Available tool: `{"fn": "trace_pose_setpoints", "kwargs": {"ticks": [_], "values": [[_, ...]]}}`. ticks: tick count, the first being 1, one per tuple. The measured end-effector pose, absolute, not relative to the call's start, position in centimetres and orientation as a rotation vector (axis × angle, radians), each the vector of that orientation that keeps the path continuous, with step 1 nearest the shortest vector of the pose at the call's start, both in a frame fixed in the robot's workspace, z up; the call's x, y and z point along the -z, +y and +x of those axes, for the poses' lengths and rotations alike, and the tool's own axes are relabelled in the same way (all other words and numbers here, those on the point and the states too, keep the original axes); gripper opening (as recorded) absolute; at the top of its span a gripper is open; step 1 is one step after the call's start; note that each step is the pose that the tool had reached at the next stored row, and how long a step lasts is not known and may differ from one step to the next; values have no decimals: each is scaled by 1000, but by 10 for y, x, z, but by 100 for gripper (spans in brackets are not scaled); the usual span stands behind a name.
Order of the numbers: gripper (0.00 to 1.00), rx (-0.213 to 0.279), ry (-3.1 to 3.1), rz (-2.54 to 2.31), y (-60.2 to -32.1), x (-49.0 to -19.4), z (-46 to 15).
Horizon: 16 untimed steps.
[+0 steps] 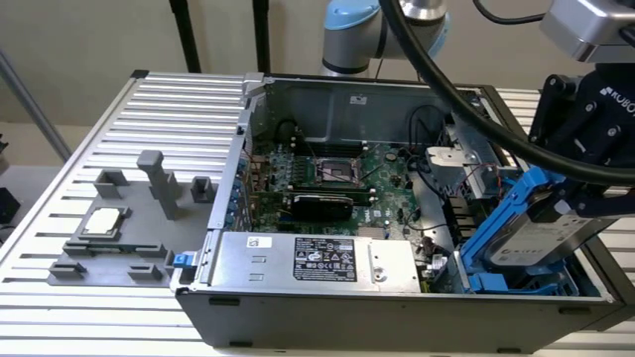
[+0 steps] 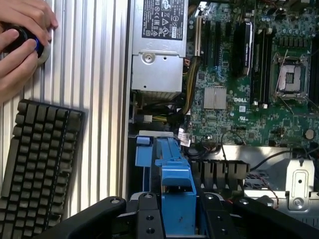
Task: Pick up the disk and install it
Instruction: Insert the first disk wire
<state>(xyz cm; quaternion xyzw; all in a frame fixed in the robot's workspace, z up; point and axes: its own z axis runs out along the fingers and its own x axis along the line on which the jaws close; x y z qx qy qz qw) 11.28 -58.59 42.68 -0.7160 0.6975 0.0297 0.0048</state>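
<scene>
blue-framed and tilted, the disk (image 1: 540,236) is clamped in the gripper (image 1: 581,202) over the case's (image 1: 397,312) drive bay (image 1: 496,284); seating cleanly likely needs its bracket squared to the bay.

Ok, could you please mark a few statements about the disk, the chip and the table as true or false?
1. The robot's hand grips the disk. True.
2. The disk lies flat on the table. False: it is held tilted over the open computer case.
3. The CPU chip sits in the motherboard socket. False: it rests on the grey fixture outside the case.
4. A keyboard lies on the slatted table. True.
</scene>
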Motion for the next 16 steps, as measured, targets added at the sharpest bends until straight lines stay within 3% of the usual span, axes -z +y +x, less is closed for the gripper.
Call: {"fn": "trace_pose_setpoints", "kwargs": {"ticks": [16], "values": [[0, -113, 2169, -2238, -586, -412, 113]]}}
